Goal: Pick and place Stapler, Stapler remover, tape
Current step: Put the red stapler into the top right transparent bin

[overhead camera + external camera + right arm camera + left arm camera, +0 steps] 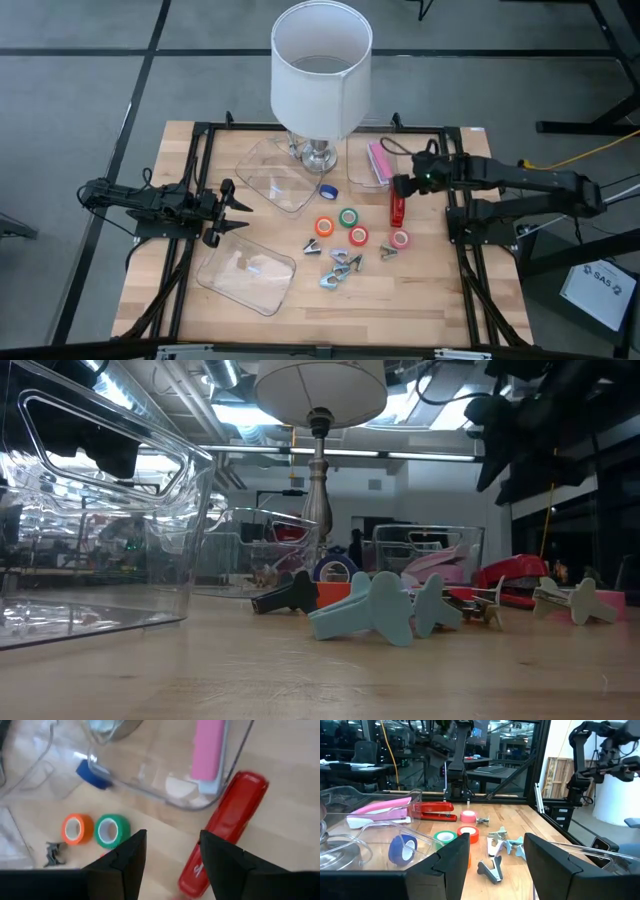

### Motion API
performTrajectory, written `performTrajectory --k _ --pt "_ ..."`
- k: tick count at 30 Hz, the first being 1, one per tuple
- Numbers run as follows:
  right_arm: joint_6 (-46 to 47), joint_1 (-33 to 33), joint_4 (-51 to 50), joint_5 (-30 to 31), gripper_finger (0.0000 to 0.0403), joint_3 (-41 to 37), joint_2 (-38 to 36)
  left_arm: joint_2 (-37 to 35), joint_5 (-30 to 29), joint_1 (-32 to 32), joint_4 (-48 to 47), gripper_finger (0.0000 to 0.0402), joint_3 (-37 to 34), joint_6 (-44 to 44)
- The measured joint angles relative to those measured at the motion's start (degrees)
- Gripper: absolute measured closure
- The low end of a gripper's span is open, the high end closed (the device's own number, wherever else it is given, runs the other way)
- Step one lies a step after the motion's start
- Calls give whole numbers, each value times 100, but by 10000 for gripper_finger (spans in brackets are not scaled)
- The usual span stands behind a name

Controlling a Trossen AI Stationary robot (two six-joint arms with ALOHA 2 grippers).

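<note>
A red stapler (397, 209) lies flat on the wooden table beside a clear tray (356, 180) that holds a pink stapler (380, 162). Tape rolls sit on the table: blue (328, 191), orange (324, 226), green (348, 217), and two pink-red ones (358, 236) (400, 239). Several staple removers (340, 262) lie near them. My right gripper (398, 187) (170, 845) hovers open above the red stapler's (225, 830) far end. My left gripper (238, 212) (495, 845) is open at the table's left, pointing toward the rolls.
A white-shaded lamp (320, 75) stands at the table's far middle. A clear tray (275, 178) sits at its base, and another (245, 275) near the front left. A dark frame (200, 160) runs along the table's sides. Bare wood lies at the near right.
</note>
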Motion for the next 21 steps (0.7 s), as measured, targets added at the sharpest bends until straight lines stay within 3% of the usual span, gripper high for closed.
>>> performTrajectory --k 9,21 --pt "853 549 -561 303 217 0 517 0 0 -1 0 217 0 1" --pt "840 637 -530 303 218 0 1703 0 0 -1 0 217 -1 1"
